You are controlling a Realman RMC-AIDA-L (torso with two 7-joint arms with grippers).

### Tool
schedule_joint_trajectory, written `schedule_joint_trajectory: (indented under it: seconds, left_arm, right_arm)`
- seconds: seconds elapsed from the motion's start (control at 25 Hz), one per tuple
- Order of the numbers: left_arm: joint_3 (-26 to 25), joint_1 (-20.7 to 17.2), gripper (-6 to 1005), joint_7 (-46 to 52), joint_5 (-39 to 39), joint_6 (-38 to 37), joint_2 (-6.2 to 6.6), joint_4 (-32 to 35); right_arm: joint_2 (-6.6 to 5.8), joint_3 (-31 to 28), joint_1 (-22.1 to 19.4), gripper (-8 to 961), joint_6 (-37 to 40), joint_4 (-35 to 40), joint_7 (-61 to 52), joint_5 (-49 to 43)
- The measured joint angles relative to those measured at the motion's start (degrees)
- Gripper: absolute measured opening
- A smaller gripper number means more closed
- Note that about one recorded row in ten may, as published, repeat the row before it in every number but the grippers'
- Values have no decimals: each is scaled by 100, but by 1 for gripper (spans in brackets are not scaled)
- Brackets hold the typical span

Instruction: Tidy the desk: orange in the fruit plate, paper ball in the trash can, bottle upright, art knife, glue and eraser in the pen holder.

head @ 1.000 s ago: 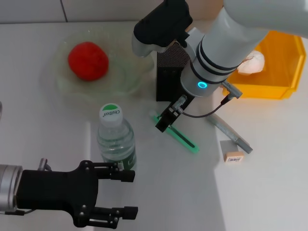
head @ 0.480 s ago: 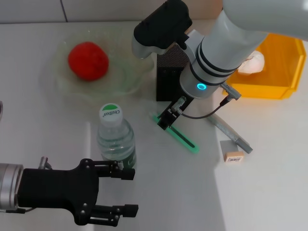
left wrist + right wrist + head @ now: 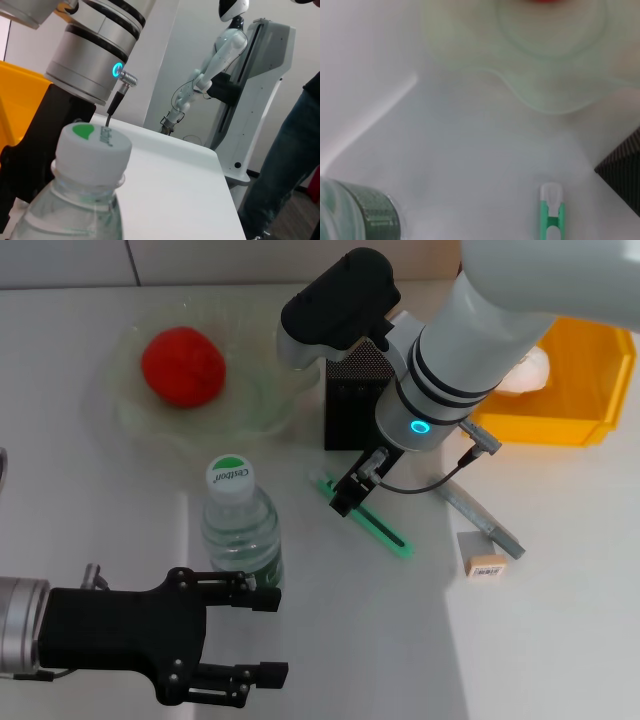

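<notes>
Right hand (image 3: 340,300) hovers above the art knife — grip state I cannot tell; left hand (image 3: 245,640) — open — sits beside the upright bottle (image 3: 240,525).

My right arm (image 3: 470,350) covered part of my right pincer; couldn't tell its jaws. It hid the pen holder (image 3: 350,405) top and most of the paper ball (image 3: 528,370). Art knife (image 3: 375,523) middle was under my fingers. Orange (image 3: 542,1) was cut off in the right wrist view.

Art knife (image 3: 372,520) hemmed by pen holder (image 3: 352,400), upright bottle (image 3: 240,525) nearby
</notes>
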State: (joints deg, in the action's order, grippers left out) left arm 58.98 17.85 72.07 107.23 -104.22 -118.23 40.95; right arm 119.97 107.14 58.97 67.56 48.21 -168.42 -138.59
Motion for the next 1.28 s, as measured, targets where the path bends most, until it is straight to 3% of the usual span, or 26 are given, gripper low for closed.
schedule_joint_trajectory:
  seconds: [0.52,0.72,1.28]
  left_arm:
    - [19,18,740,0,0,79,-7,-82]
    - [15,9,740,0,0,78,-7,-82]
    - [52,33,740,0,0,78,-7,-78]
  right_arm:
    - [0,138,-26,451,-17,-49,79,117]
    - [0,157,-39,315,-3,-66,125,150]
    - [0,158,-69,300,-8,-151,146,150]
